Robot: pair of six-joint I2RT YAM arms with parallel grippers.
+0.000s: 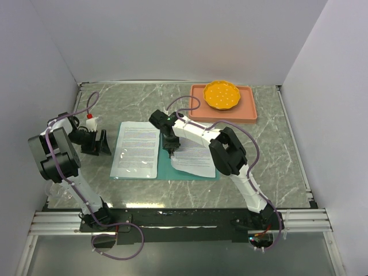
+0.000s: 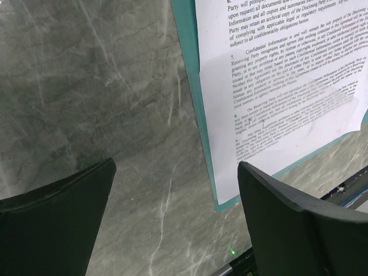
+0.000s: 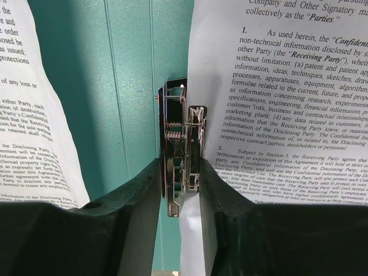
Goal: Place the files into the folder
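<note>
At the spine of the folder (image 1: 165,165), the right tool (image 3: 179,172) is clamping the one clip (image 3: 183,132); two piles of files (image 1: 137,149), maybe multi-sheet, are lying inside. The left tool (image 2: 176,169), spread apart, is hovering beside its left edge over bare surface (image 2: 86,86).

The desk (image 2: 86,86) is smooth, marble-veined and faintly glossy. The files (image 3: 287,86) are matt paper. The folder (image 3: 126,86) is smooth ribbed plastic with a shiny metal clip (image 3: 175,144).
</note>
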